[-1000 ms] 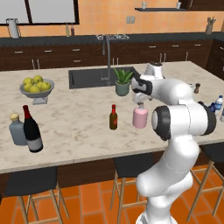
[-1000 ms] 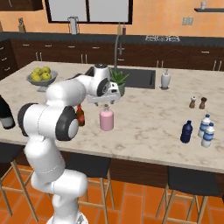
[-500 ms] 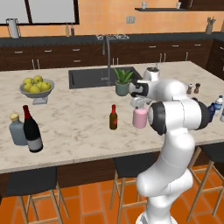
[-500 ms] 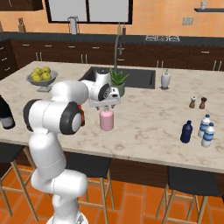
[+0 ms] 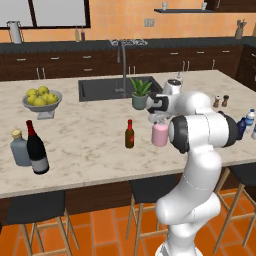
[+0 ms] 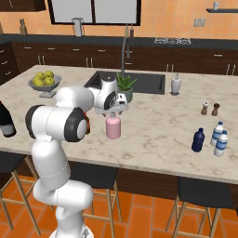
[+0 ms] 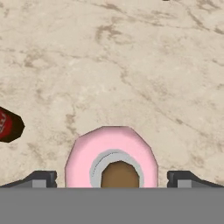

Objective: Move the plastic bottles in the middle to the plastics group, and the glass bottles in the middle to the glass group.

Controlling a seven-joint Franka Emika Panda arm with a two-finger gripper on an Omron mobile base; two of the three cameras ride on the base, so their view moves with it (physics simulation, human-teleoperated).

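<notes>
Even, bright rendered light is falling from above, casting only faint soft shadows on the marble counter (image 5: pixel 90 130), everything staying sharp, without glare.

gripper (image 7: pixel 112 178): has come down from above the desk to sit right over the pale-pink bottle (image 6: pixel 113 128)
fingers (image 7: pixel 40 179): now spread on either side of the bottle's stopper (image 7: pixel 120 175)
arm: forearm has swung lower and closer to the pink bottle
</notes>
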